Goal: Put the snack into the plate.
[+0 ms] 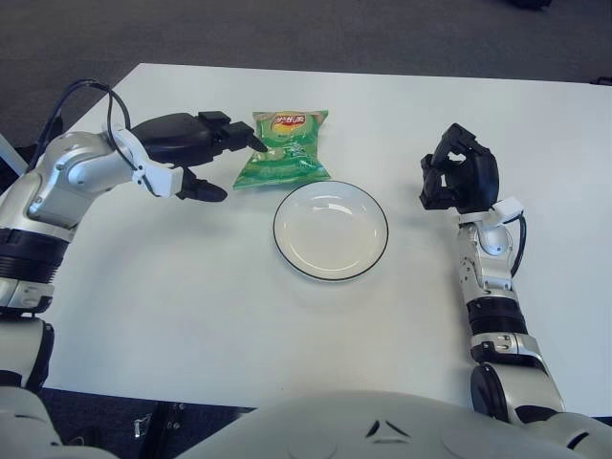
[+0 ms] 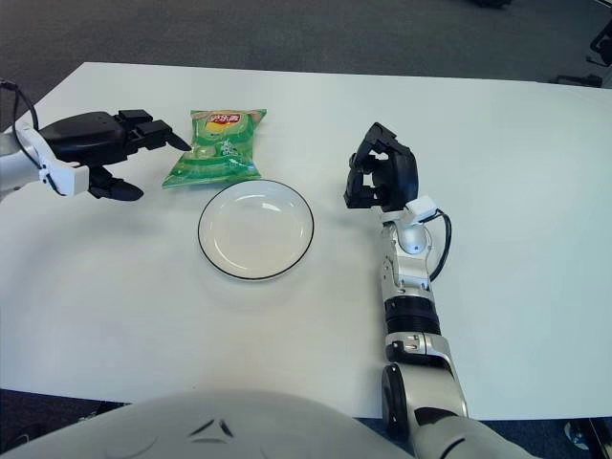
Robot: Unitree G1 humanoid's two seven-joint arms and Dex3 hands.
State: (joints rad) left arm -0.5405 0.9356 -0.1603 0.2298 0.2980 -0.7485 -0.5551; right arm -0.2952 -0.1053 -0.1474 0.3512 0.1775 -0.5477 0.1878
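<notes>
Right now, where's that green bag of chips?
The green chip bag lies on the white table, just beyond the empty plate's far-left rim. The left hand's fingertips are at its left edge.

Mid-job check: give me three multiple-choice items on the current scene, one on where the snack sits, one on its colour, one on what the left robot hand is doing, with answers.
1. Where is the snack bag?
A. On the table just beyond the plate's far-left rim
B. Inside the plate
C. Beside the right robot hand

2. What is the bag's main colour?
A. Blue
B. Green
C. Black

3. What is the state of the left robot hand?
A. Gripping the plate
B. Lifting the bag clear of the table
C. Open, fingertips at the bag's left edge, nothing held

Answers:
1 A: the snack bag lies on the table behind the plate, which holds nothing.
2 B: the wrapper is green with a red-and-yellow logo.
3 C: the left robot hand has its fingers spread beside the bag. The right robot hand shows right of the plate.
</notes>
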